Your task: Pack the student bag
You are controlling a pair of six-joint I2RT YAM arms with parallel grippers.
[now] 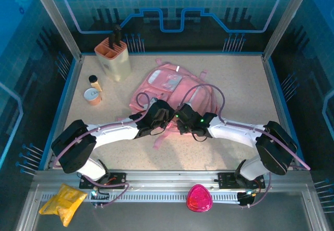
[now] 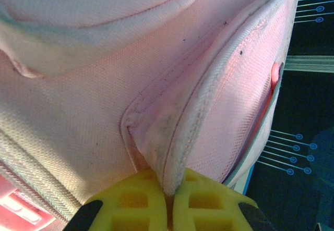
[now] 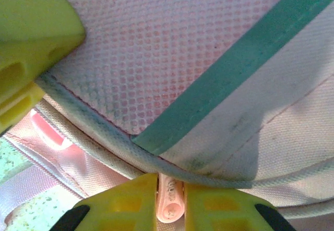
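The student bag [image 1: 175,82] lies flat in the middle of the table [image 1: 235,85], and both arms reach in to its near edge. The left gripper [image 2: 169,199] is clenched on a folded seam of the pink cloth, the fold pinched tight between its yellow pads. The right gripper [image 3: 170,185] has its jaws drawn in around a small pink tab [image 3: 170,206] at the bag's edge, just under a pale corded seam. The tab fills the gap between the pads, though I cannot say how firmly it is pinched.

Packing looks barely started to me. A beige holder [image 1: 116,59] with dark handles sticking out stands at the far left. A small bottle [image 1: 94,81] with a dark cap and a round orange tub [image 1: 93,96] sit left of the bag, apart from it. A yellow pouch [image 1: 62,202] and a bright pink rounded thing [image 1: 199,198] lie on the metal ledge in front of the arm bases. I see nothing going into the bag, and I cannot see inside it. My guess is the arms are working to get it open, with all the loading left to do.

The tab has raised marks that may be letters, too small to read. The tub's top has a mark I cannot make out
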